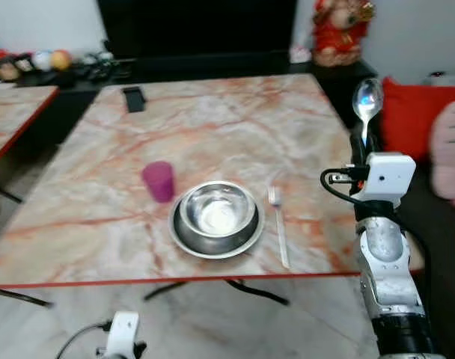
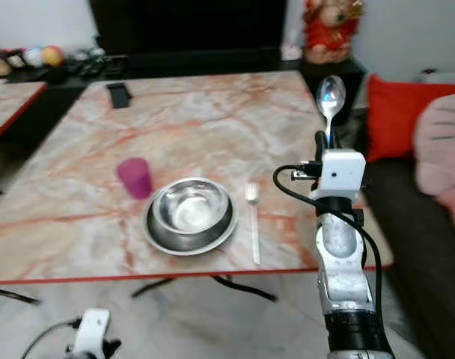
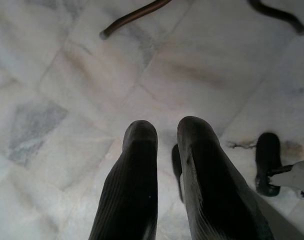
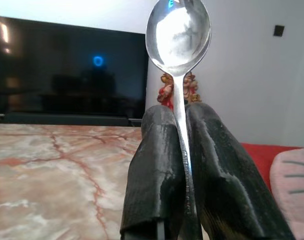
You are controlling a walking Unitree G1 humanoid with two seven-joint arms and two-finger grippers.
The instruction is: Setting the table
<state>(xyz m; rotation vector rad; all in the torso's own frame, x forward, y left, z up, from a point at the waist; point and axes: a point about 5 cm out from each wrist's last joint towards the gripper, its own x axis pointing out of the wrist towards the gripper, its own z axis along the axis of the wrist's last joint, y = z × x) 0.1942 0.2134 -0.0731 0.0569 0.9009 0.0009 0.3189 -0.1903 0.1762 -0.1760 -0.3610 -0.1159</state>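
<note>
Right gripper (image 4: 178,130): fingers clenched on the handle of a metal spoon (image 1: 367,99), bowl of the spoon upright above the fingertips. Gripper raised at the right edge of the table, to the right of the steel bowl and beyond the fork. White wrist camera housing sits just below the fingers; no lettering legible on it.

Left gripper (image 3: 164,145): hanging low over the pale marble floor (image 3: 67,100), below the near table edge; fingers nearly together, holding nothing.

Steel bowl (image 1: 217,212): landmark, standing on a steel plate (image 1: 184,241) near the front edge of the marble-patterned table (image 1: 212,127).

Fork (image 1: 279,232): flat on the table just right of the steel bowl, tines pointing away from the robot.

Pink cup (image 1: 159,181): upright, just left of the steel bowl and slightly behind it.

Dark phone-like object (image 1: 133,98): flat on the table, far behind the steel bowl toward the left rear corner.

Red figurine (image 1: 340,30): beyond the table's far right corner, beside a dark screen (image 4: 67,75).

Red cushion (image 1: 418,112): right of the table, past the spoon.

No readable brands or writing anywhere.
</note>
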